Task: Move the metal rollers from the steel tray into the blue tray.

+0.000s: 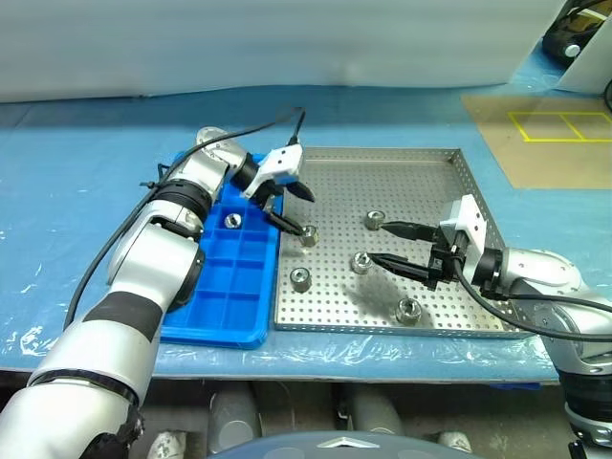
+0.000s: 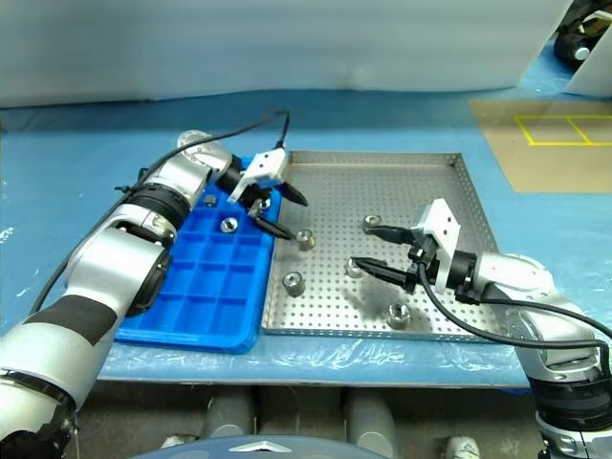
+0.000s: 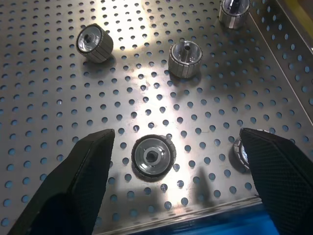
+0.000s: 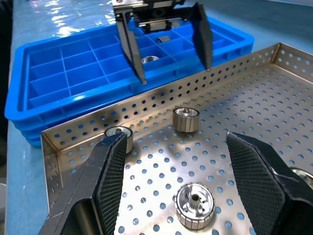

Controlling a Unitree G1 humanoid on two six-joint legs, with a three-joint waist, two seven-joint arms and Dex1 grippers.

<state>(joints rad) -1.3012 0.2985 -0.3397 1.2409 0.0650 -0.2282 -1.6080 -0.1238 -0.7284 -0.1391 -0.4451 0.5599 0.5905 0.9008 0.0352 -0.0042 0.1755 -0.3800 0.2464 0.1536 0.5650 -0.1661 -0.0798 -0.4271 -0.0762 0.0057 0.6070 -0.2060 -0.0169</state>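
On the blue-covered table [image 1: 402, 105], the steel tray [image 1: 421, 163] holds five metal rollers [image 1: 300, 279]; beside it the blue tray [image 1: 239, 287]. Left gripper [image 1: 301, 210] and right gripper [image 1: 378, 241] hover spread and empty over the steel tray.

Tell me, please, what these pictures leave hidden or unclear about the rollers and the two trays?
- Blue tray: in the head views the left arm covers its left compartments, so any rollers there are hidden.
- Roller in the left wrist view: half hidden behind an end effector finger.
- Roller: cut off by the picture's edge.
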